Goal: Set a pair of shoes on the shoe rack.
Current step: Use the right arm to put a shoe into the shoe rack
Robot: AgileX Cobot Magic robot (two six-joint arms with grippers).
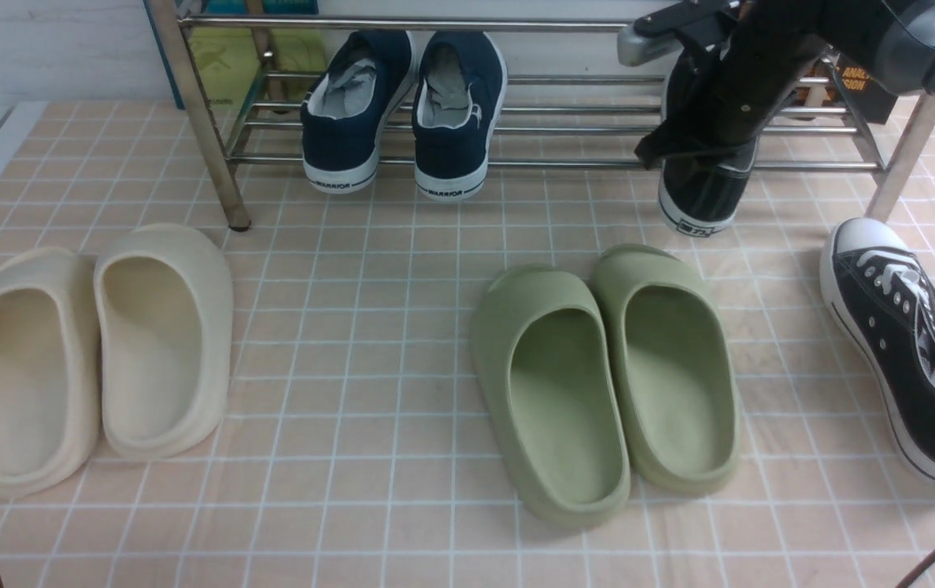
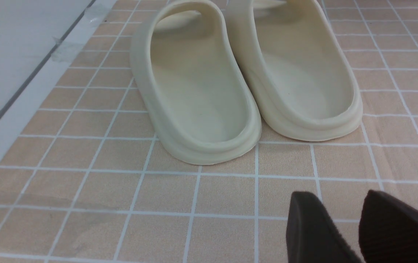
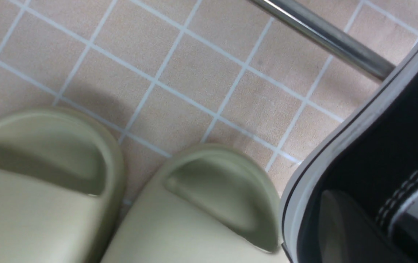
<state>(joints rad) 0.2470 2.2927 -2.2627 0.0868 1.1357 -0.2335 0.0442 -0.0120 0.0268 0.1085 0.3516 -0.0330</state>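
Observation:
One black sneaker (image 1: 700, 192) is at the right part of the chrome shoe rack (image 1: 565, 163), its heel toward me past the front rod and its toe hidden behind my right arm. My right gripper (image 1: 708, 135) is shut on this sneaker's side wall; in the right wrist view (image 3: 376, 233) one finger lies against the black canvas (image 3: 395, 138). The other black sneaker (image 1: 908, 351) lies on the floor at the far right, apart from the rack. My left gripper (image 2: 340, 208) hovers low over the floor in front of the cream slides, tips apart and empty.
Two navy sneakers (image 1: 402, 106) stand on the rack's left half. Green slides (image 1: 606, 376) sit mid-floor, just in front of the held sneaker, and show in the right wrist view (image 3: 209, 204). Cream slides (image 1: 91, 351) sit at the left. A rack rod (image 3: 322, 34) passes close to the shoe.

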